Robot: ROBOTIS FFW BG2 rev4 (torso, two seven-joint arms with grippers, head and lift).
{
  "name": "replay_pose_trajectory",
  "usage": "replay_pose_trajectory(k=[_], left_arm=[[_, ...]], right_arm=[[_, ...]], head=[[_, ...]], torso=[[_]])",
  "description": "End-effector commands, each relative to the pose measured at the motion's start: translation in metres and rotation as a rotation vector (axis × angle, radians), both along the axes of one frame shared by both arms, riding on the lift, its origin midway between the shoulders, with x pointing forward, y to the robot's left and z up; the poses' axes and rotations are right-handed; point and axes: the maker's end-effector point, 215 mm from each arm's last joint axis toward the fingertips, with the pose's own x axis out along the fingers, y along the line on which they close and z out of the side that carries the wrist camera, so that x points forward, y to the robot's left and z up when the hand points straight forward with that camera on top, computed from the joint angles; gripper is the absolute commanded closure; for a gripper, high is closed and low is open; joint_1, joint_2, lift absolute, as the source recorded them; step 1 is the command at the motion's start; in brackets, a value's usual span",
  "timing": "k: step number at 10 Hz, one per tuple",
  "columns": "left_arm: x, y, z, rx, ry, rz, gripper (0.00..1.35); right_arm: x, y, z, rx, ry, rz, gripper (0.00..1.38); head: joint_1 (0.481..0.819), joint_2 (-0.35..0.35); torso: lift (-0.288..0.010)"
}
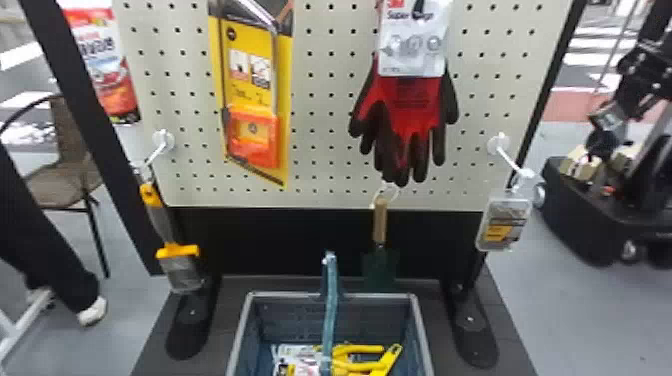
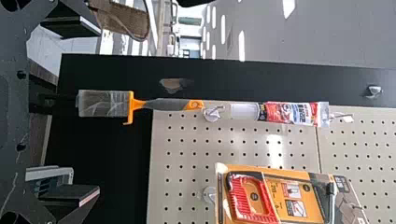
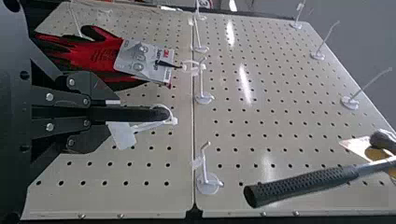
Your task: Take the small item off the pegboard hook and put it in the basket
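Observation:
In the right wrist view my right gripper (image 3: 116, 113) is shut with no item seen in it, its closed fingers a slim dark bar with a rounded end beside a pale hook. A white tag (image 3: 123, 136) hangs on the hook; the gripper's fingers run back to the links. Past their rounded end is the pegboard (image 3: 261, 140), with a bare hook (image 3: 207, 182) nearby. The basket (image 1: 420, 320) stands low before the board in the head view, holding yellow-handled tools and packaged goods. My left gripper (image 2: 95, 109) stands open near the hanging brush (image 2: 109, 103), fingers wide apart.
Gloves (image 1: 407, 105), a packaged saw (image 1: 252, 95), a trowel (image 1: 380, 220) and a clear pack (image 1: 505, 220) hang around the board. The basket's raised handle (image 1: 330, 300) crosses its opening. A hammer (image 3: 303, 185) juts out in the right wrist view.

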Motion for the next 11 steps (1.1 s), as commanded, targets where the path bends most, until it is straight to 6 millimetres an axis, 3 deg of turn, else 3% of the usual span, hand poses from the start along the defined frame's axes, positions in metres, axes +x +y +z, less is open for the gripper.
replay_pose_trajectory(k=[1, 5, 8, 11], left_arm=[[0.000, -0.001, -0.001, 0.002, 0.002, -0.005, 0.12], [0.005, -0.008, -0.005, -0.010, 0.017, -0.029, 0.12], [0.006, -0.010, -0.005, -0.013, 0.020, -0.033, 0.12], [0.005, -0.009, -0.010, -0.016, 0.029, -0.028, 0.12]], right_arm=[[-0.005, -0.003, -0.017, 0.060, 0.025, -0.024, 1.27], [0.004, -0.001, -0.050, 0.187, 0.047, -0.054, 1.27], [0.024, 0.010, -0.085, 0.300, 0.098, -0.047, 1.27], [0.025, 0.024, -0.125, 0.348, 0.173, -0.054, 1.27]], head=[[0.549, 0.000], [0.549, 0.000], [0.549, 0.000], [0.549, 0.000]], torso=[[-0.100], [-0.100], [-0.100], [-0.100]])
